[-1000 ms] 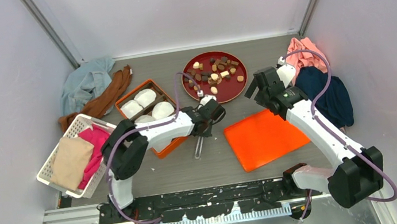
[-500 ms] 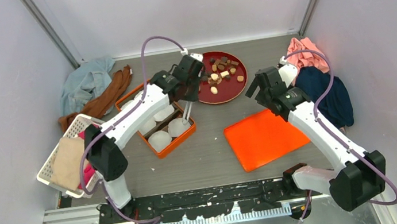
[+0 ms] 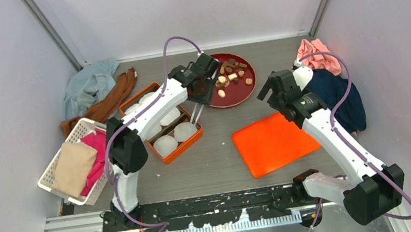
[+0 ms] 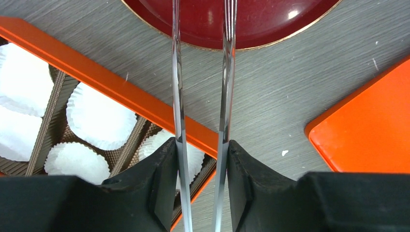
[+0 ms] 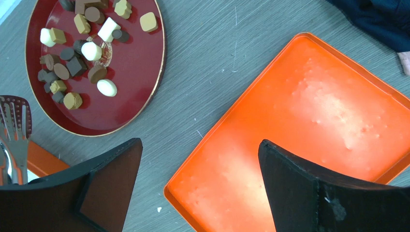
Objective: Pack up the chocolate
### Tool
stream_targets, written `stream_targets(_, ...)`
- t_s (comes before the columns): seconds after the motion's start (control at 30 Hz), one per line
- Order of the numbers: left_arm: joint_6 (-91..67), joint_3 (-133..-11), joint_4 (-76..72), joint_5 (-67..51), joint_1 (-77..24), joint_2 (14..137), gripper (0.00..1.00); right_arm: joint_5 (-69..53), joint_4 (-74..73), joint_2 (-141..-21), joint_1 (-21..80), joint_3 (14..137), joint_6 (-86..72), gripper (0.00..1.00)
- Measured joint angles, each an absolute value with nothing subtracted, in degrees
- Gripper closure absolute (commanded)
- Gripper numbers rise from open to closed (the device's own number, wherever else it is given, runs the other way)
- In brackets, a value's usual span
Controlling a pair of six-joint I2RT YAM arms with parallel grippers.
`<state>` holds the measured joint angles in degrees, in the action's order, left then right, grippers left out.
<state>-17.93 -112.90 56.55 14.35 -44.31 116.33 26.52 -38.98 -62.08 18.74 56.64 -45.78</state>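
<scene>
A grey bench [image 3: 221, 162] carries a flat orange lid [image 3: 275, 143] on your right. An orange box [image 4: 96, 79] of white paper cups [image 4: 101, 123] sits on your left, and a round red plate [image 5: 125, 92] sits at the back between them. Your right claw [image 5: 199, 145] hangs above the bench between plate and lid, spread wide and empty. Your left claw [image 4: 199, 159] is clamped on thin metal tongs [image 4: 226, 72], whose tips hang above the plate's edge. The chocolate [image 5: 91, 50], small brown and cream pieces, lies clustered on the plate; none shows in the visible cups. To pick well, choose a piece at the cluster's edge, straddle it, squeeze gently, and lift straight.
</scene>
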Motion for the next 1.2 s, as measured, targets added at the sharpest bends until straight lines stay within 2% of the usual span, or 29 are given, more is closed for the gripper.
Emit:
stream_targets(0.33, -17.91, -114.48, 56.62, 11.75, -43.75, 116.68, 0.58, 26.5, -39.05, -62.06, 18.63, 56.1, -45.76, 0.05)
stream_targets(0.63, -18.87, -118.93, 57.3, 9.15, -43.72, 121.99, 0.58, 26.48, -39.07, -61.98, 18.63, 55.66, -45.78, 0.05)
stream_targets(0.8, -19.53, -118.21, 58.78, 8.14, -43.77, 122.63, 0.65, 26.46, -39.07, -62.0, 18.63, 55.66, -45.78, 0.05)
stream_targets(0.87, -19.75, -113.91, 57.3, 8.21, -44.05, 120.6, 0.66, 26.46, -39.05, -62.0, 18.63, 55.66, -45.78, 0.05)
stream_targets(1.07, -22.55, -89.3, 49.17, 8.27, -46.57, 107.0, 0.71, 25.96, -38.92, -62.28, 18.52, 55.33, -45.82, 0.05)
stream_targets(1.2, -25.43, -79.9, 42.61, 8.43, -50.52, 101.86, 0.71, 25.1, -38.26, -63.31, 18.52, 55.27, -45.91, 0.05)
